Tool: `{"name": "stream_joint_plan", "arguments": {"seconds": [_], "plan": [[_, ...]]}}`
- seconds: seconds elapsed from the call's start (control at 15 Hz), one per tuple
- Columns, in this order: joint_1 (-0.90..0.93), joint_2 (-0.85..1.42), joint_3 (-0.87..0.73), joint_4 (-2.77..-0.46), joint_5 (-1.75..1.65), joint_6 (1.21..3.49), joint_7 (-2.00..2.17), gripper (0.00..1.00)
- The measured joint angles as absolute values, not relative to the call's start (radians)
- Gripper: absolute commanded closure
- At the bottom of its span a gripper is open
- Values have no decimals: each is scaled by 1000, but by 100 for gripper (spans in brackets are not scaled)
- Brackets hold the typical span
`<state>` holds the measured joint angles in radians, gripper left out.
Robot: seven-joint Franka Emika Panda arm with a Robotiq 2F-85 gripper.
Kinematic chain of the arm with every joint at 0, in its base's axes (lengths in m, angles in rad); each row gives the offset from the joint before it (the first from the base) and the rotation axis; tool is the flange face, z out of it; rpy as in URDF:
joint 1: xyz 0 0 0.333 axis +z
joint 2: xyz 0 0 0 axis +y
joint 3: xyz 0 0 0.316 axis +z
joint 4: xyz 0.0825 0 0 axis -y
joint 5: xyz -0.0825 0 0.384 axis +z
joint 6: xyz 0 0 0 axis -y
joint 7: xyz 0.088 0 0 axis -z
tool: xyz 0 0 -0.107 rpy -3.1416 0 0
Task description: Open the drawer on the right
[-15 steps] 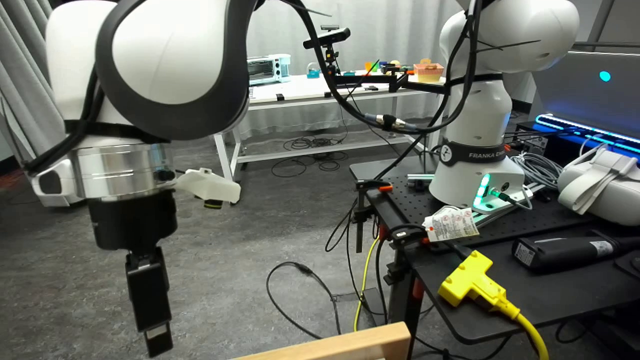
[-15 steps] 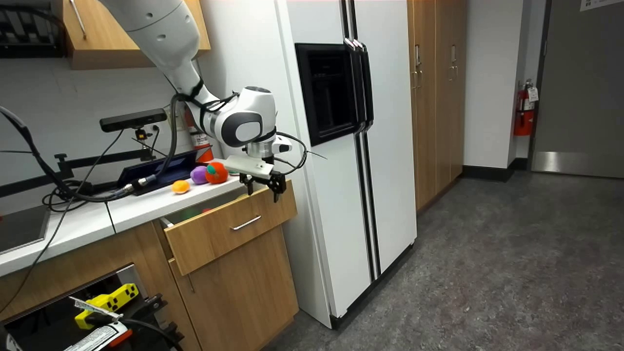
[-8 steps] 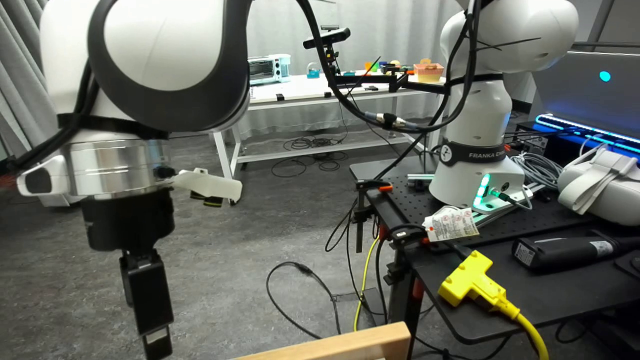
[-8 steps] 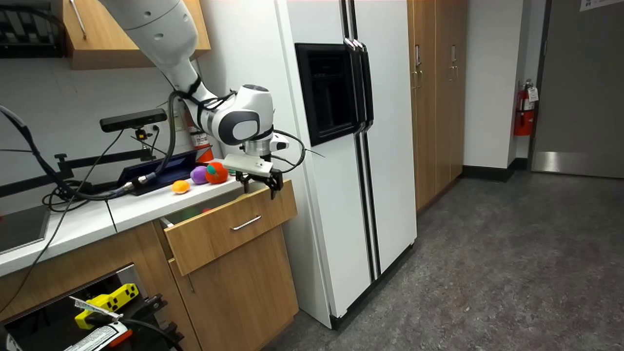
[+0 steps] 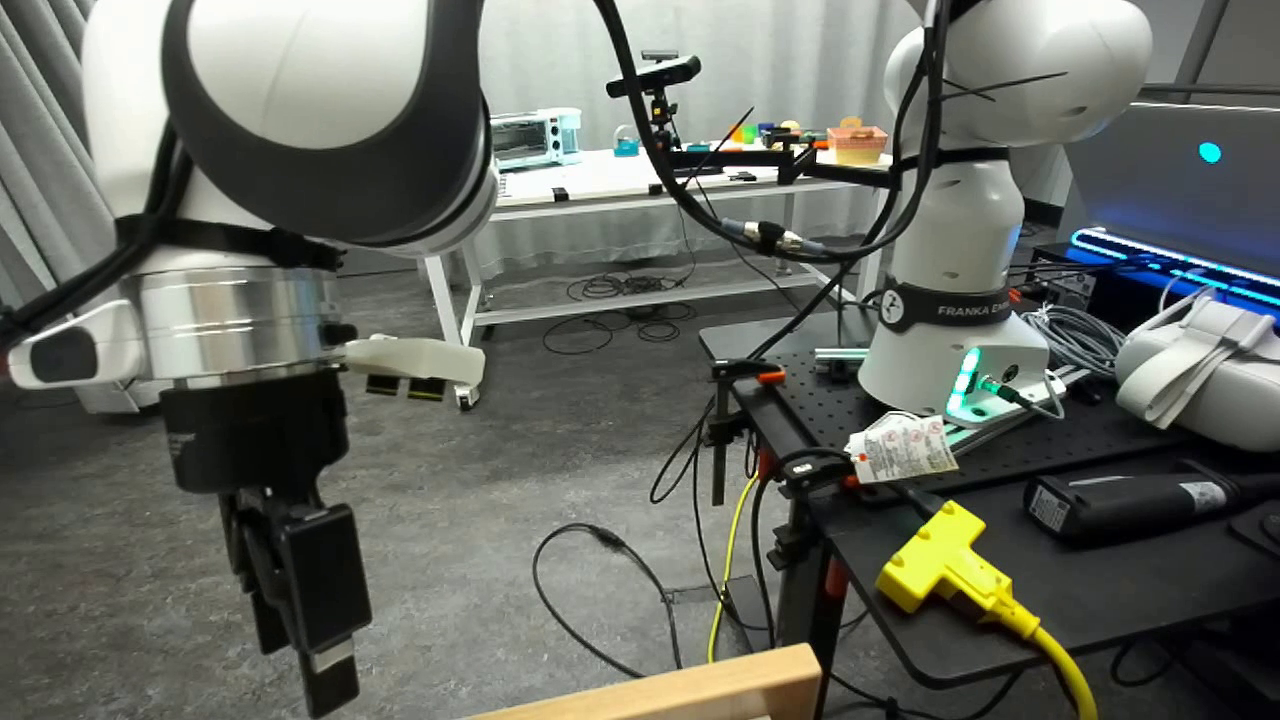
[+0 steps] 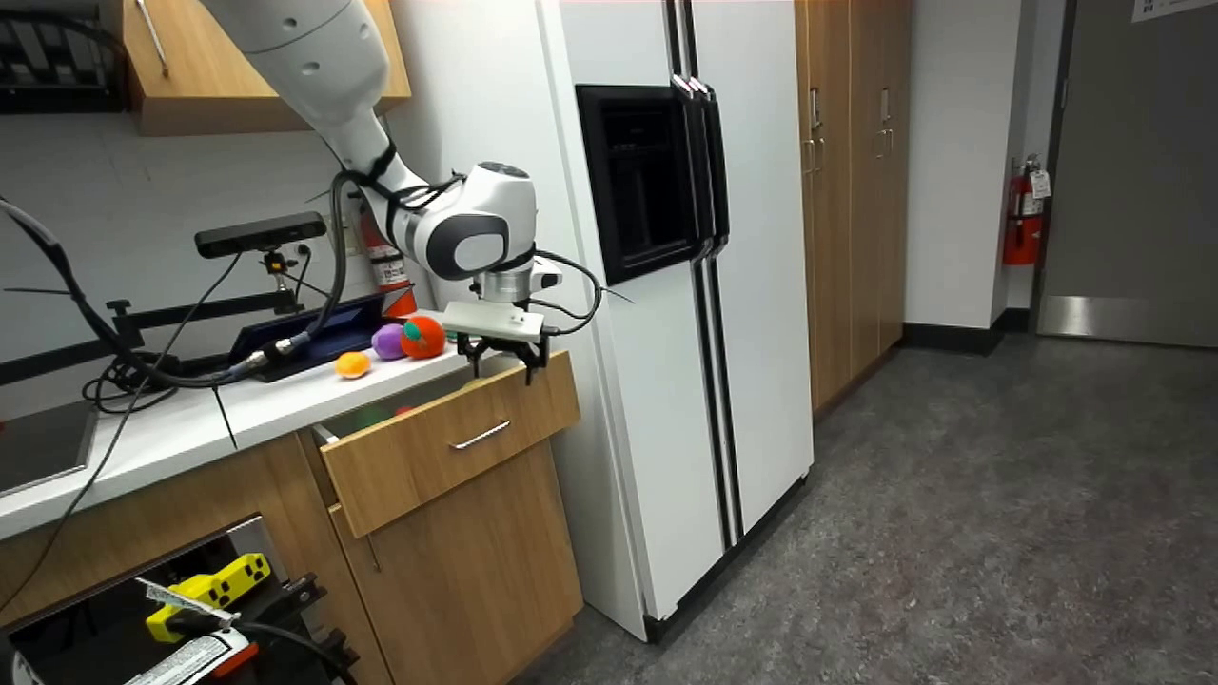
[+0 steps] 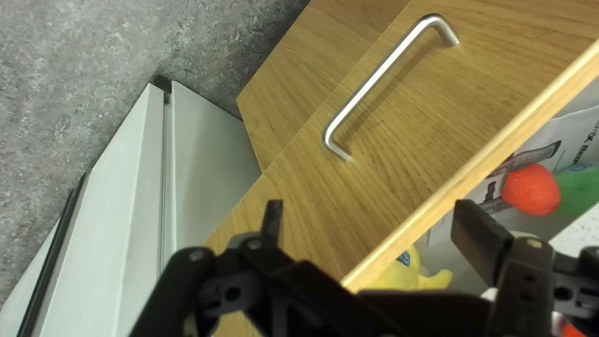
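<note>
Speckled grey floor (image 6: 952,523) is stretching past a white fridge (image 6: 761,381); just beside the fridge, under a white countertop (image 6: 285,404), the drawer (image 6: 452,447) is sitting partly open. Contents, as I am seeing them in the wrist view: a rounded red piece (image 7: 531,189), a green piece (image 7: 580,189) next to it, a soft-looking yellow item (image 7: 398,276), and a white printed surface (image 7: 580,131), sheet or box unclear. In an exterior view only small patches of colour are showing inside.

The gripper (image 7: 372,220) is hovering at the drawer's fridge-side end, fingers (image 7: 271,220) spread wide and holding nothing. Pale wood rim (image 7: 468,177) is running between them in the wrist view; contact I cannot judge.

An exterior view is giving what the wrist view is not: the robot base (image 5: 905,365) standing on a perforated black plate (image 5: 815,395), a yellow T-shaped splitter (image 5: 930,565) lying on a black tabletop (image 5: 1100,590).

The drawer's front is showing straight wood grain; its handle (image 7: 377,77) is forming a slim metal bar with rounded bends.
</note>
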<state>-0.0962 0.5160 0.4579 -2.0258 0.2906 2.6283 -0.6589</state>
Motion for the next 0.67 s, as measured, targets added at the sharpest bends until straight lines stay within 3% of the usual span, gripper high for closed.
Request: {"name": "stream_joint_plan", "arguments": {"seconds": [0.13, 0.2, 0.27, 0.67], "plan": [[-102, 516, 462, -2026, 308, 2622, -700, 0], [-103, 516, 463, -2026, 315, 2617, -716, 25], [-104, 516, 463, -2026, 323, 2612, -731, 28], [-105, 517, 464, -2025, 378, 2600, -831, 73]]}}
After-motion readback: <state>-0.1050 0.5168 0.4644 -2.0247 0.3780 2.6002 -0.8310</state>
